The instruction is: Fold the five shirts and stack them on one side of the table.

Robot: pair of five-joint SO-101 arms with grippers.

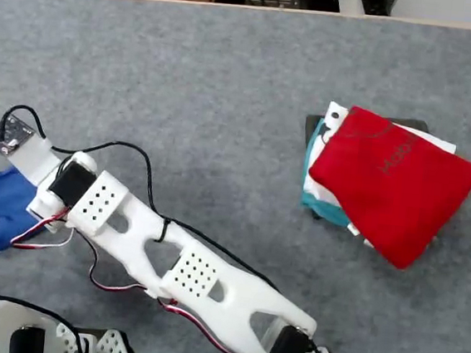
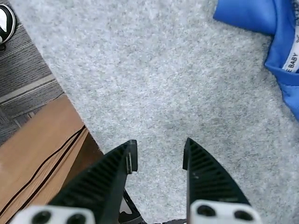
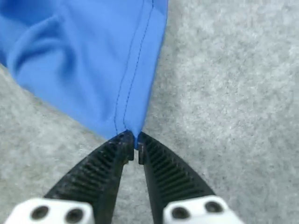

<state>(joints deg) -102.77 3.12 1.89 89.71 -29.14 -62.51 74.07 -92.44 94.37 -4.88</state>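
Grey table (image 1: pixel 228 76) — shirt (image 3: pixel 84 60) in right gripper (image 3: pixel 134 142)

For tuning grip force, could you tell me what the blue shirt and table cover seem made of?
Blue shirt: smooth matte knit, likely cotton jersey; stitched hem, soft folds. Table cover: grey felt or low carpet, by its fuzzy, mottled nap.

right arm (image 1: pixel 184 272): white plastic links with cut-out openings and perforated dot panels, black servo housings (image 1: pixel 70 182) at the joints; black, red and white cables (image 1: pixel 123 144) run along the links. left gripper (image 2: pixel 159 156) and right gripper (image 3: pixel 135 141): black ribbed fingers (image 3: pixel 100 172) on white mounts (image 3: pixel 49 212) with dark screw holes.
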